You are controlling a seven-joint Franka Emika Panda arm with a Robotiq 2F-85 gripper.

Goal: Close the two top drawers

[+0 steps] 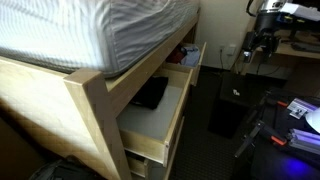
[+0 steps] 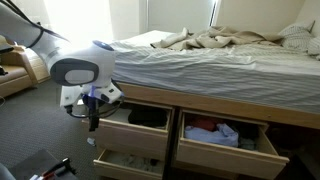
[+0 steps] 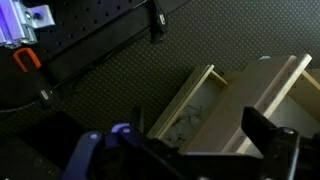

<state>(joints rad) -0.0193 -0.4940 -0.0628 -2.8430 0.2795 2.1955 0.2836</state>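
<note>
Nearest the lens, the pale wood bed frame (image 1: 95,115) fills an exterior view with its corner post, and its long side rail runs away from that corner. On the frame lies the mattress (image 2: 200,65) in striped sheeting, with a rumpled blanket (image 2: 225,40) toward the far edge of the bed. The white robot arm (image 2: 75,72) stands out beyond the frame's corner, bent over the floor.

The wider top drawer (image 2: 230,162) is pulled well out from under the long edge, further along that edge from the corner. It holds blue and red cloth (image 2: 212,130). The narrower top drawer (image 2: 135,140) is also pulled out, just beside the corner post. A dark flat thing (image 1: 150,93) lies at its back under the rail, and the front part of its floor is bare. Beneath it a lower drawer (image 2: 125,165) is open too.

The gripper (image 3: 195,135) hangs low over the dark carpet (image 3: 120,95), short of the drawers and touching none of them. In the wrist view its jaws stand wide apart with nothing between them. Through the gap show only carpet and pale open drawer boxes (image 3: 195,100). Which drawers these are cannot be told from that view.
</note>
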